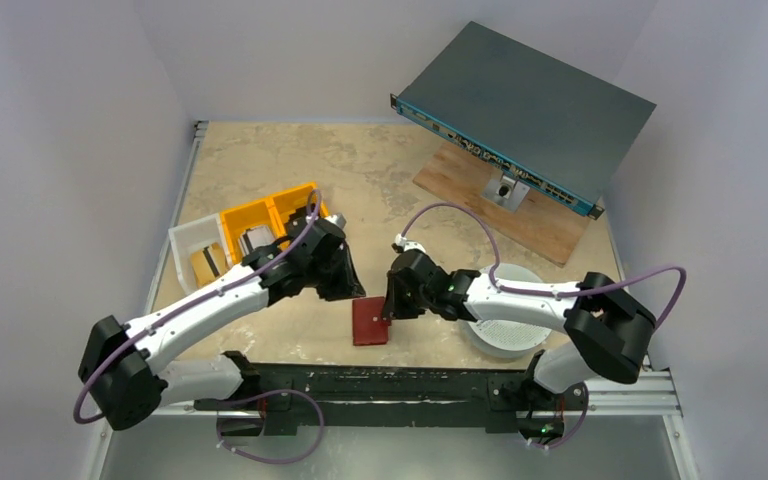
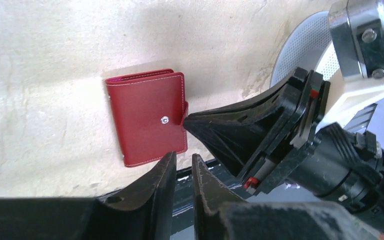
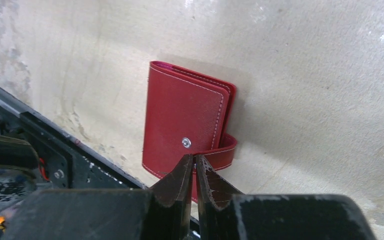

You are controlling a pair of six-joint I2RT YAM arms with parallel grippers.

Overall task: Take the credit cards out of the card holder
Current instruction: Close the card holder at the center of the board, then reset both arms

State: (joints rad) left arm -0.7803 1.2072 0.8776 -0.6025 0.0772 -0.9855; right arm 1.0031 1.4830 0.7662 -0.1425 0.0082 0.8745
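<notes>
Opening step: R claw (image 3: 194, 161) clenched at snap tab (image 3: 223, 149) of card holder (image 3: 182, 112), L claw (image 2: 184, 162) barely parted, empty; next: let go of tab.

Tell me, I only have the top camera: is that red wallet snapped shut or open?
Observer: Unsnapped. The wallet lies flat, and its tab is undone from the snap.
Operator: Any cards out?
Observer: None show in either wrist camera.
Operator: Right tool on it?
Observer: The right tool has its tips almost together at the tab, beside the snap. I can't tell whether it pinches the tab.
</notes>
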